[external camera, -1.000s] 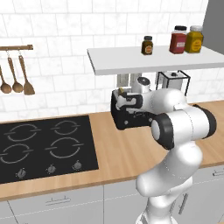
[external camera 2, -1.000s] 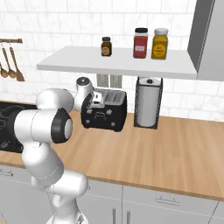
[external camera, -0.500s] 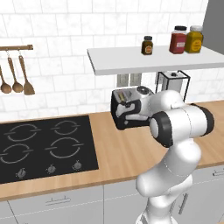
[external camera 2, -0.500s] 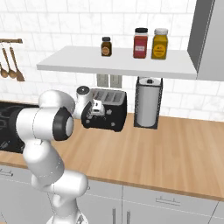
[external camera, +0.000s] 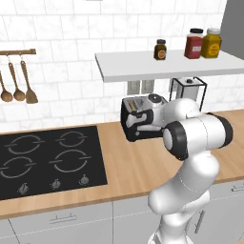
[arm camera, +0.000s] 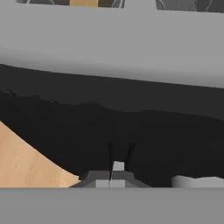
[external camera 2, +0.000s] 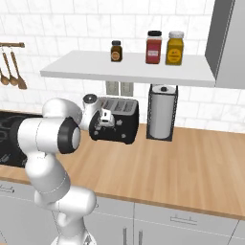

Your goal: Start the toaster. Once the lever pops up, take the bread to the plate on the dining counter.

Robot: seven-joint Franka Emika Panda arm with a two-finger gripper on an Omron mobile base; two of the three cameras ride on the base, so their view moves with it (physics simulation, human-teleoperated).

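Wooden desk [external camera: 124,167] is carrying everything here, running under and out past the fingers, with the black hob [external camera: 47,159] sitting well off to their left. White shelf [external camera 2: 129,72] is hanging above the fingers, holding three jars [external camera 2: 154,47]; labels are too small to read, no writing legible anywhere. Paper towel stand [external camera 2: 161,112] is standing just beyond the toaster on the fingers' right. The toaster [external camera 2: 119,125] is sitting against the back wall, directly in front of the fingers; slots are showing on top, and a piece of bread is sitting in one of them. The arm is folding low and reaching sideways, likely so the fingers [external camera 2: 105,117] are meeting the toaster's end face where the lever would be riding. Fingers are pinched together, holding nothing, probably so the closed tips can be pushing down as one solid point; in the hand view they are pressing close to the dark toaster wall [arm camera: 131,127]. Lever itself is hidden.
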